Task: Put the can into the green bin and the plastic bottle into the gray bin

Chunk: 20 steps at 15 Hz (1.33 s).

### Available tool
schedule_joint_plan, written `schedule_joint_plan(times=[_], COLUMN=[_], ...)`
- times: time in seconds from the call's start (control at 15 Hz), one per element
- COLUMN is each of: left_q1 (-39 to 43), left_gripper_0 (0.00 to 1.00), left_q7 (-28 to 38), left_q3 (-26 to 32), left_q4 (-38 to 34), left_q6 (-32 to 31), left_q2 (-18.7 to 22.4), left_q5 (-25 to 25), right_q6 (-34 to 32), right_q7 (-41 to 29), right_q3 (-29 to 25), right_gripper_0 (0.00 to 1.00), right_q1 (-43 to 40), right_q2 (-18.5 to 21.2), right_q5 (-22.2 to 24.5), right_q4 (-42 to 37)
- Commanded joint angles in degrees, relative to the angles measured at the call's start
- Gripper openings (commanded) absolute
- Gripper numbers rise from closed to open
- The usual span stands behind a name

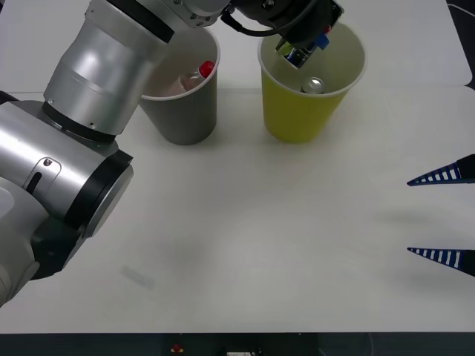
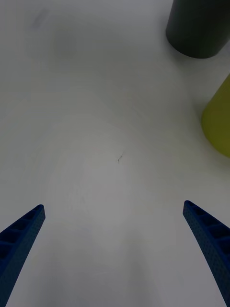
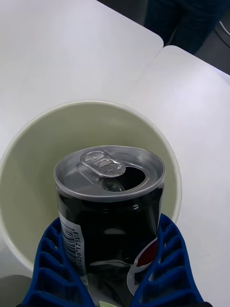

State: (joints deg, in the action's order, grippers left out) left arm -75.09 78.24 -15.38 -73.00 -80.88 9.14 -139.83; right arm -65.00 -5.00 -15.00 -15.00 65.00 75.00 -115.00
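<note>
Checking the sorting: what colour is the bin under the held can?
Yellow-green; the front view shows it best. The left gripper holds the can over the green bin.

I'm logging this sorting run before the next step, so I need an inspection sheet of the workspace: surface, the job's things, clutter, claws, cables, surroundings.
Surface: white table, bare in front.
Job's things: can held over the open green bin, top opened; plastic bottle lying inside the gray bin. The two bins stand side by side.
Clutter: nothing seen.
Claws: left claw shut on the can above the green bin; right claw open, idle over the table at the robot's right.
Cables: black cable on the left arm near the wrist.
Surroundings: a second white table butts against the far edge.
</note>
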Motion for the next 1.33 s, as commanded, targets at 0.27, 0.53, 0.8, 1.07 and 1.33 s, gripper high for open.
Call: schedule_joint_plan(times=[0.27, 0.53, 0.8, 1.07, 1.33], left_q1=[0.03, 0.03, 0.03, 0.39, 5.04], left_gripper_0=[0.0, 0.0, 1.0, 1.0, 1.0], left_q7=[-0.1, -1.07, -2.04, -4.32, -10.3], left_q3=[-4.93, -5.19, -5.19, -4.49, 1.75], left_q4=[5.5, 6.73, 7.0, 6.21, -4.34], left_q6=[11.53, 11.79, 10.65, 10.12, 1.42], left_q2=[-0.61, -0.61, -0.61, -0.61, 1.5], left_q5=[-0.71, -1.58, -2.55, -1.5, 0.44], right_q6=[0.0, 0.0, 0.0, 0.0, 0.0], right_q7=[0.0, 0.0, 0.0, 0.0, 0.0], right_q3=[0.0, 0.0, 0.0, 0.0, 0.0], right_gripper_0=[1.0, 1.0, 1.0, 1.0, 1.0], right_q1=[0.0, 0.0, 0.0, 0.0, 0.0], right_q2=[0.0, 0.0, 0.0, 0.0, 0.0], right_q5=[0.0, 0.0, 0.0, 0.0, 0.0], right_q4=[0.0, 0.0, 0.0, 0.0, 0.0])
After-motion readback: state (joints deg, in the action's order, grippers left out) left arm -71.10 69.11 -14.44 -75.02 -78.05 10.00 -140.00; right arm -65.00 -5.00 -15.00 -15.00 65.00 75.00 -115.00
